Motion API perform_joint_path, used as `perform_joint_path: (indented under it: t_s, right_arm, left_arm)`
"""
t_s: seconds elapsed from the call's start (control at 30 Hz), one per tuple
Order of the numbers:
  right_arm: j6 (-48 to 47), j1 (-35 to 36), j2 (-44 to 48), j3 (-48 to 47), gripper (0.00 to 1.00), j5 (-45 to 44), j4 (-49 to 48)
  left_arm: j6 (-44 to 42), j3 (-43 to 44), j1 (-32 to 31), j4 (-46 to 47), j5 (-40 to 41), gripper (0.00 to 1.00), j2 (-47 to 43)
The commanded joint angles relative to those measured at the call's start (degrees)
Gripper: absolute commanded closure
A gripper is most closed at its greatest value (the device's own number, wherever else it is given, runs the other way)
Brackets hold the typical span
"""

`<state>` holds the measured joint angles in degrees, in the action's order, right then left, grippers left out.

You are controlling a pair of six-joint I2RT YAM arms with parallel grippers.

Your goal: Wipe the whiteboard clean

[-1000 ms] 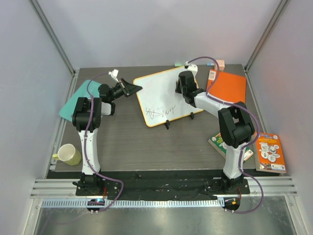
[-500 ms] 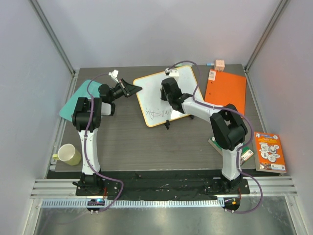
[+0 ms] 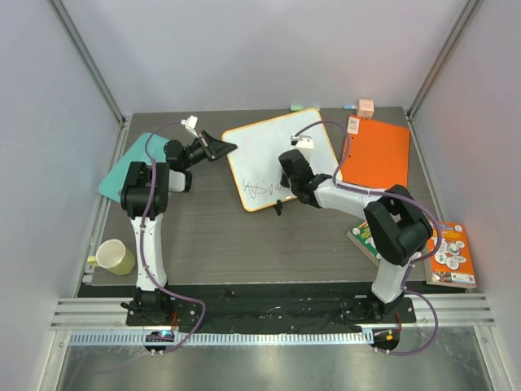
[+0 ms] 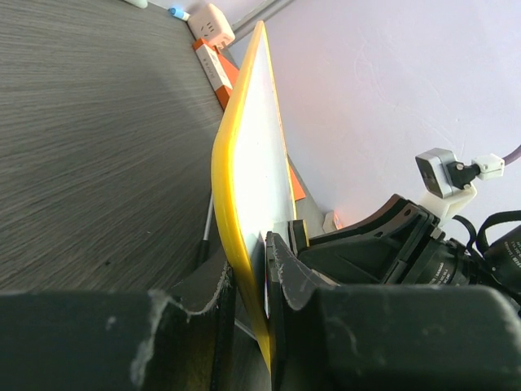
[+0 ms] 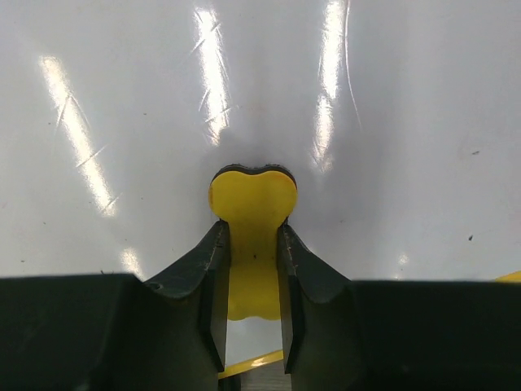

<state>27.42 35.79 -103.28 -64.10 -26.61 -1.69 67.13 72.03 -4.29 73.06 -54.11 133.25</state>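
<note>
Whiteboard (image 3: 269, 151) clamped by left pincer (image 3: 227, 148); right pincer (image 5: 251, 238) presses eraser (image 5: 252, 195).

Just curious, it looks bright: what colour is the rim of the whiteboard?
Yellow-orange. The whiteboard rim shows best in the left wrist view.

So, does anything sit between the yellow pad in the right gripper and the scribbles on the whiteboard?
Nothing visible does. The right gripper holds the yellow pad on the whiteboard, with the scribbles on bare board just beside it. The left gripper clamps a far corner.
</note>
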Motion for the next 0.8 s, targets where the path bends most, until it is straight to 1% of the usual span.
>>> perform_joint_path:
  t_s: [0.0,0.17,0.33,0.47,0.6,0.77]
  right_arm:
    - [0.26,-2.91,-2.19,5.47,0.99,-1.7,14.09]
    - [0.79,-5.02,-0.69,8.89,0.99,0.5,12.77]
    - [-0.7,-4.94,-0.42,11.27,0.99,5.77,10.13]
    - [-2.54,-2.84,-0.86,11.89,0.99,8.15,8.9]
    - [-2.64,0.76,-1.13,12.85,0.99,9.3,7.15]
    - [-2.28,2.44,-2.27,11.98,0.99,10.26,5.83]
  left_arm:
    - [-3.5,1.62,-2.12,13.34,-4.52,1.0,-0.45]
    - [-3.5,1.62,-2.12,13.34,-4.6,1.0,-0.36]
    - [-3.5,1.62,-2.21,13.43,-4.52,1.0,-0.36]
    - [-3.5,1.62,-2.21,13.43,-4.6,1.0,-0.27]
    - [-3.41,1.62,-2.12,13.43,-4.6,1.0,-0.27]
    - [-3.5,1.62,-2.21,13.43,-4.6,1.0,-0.36]
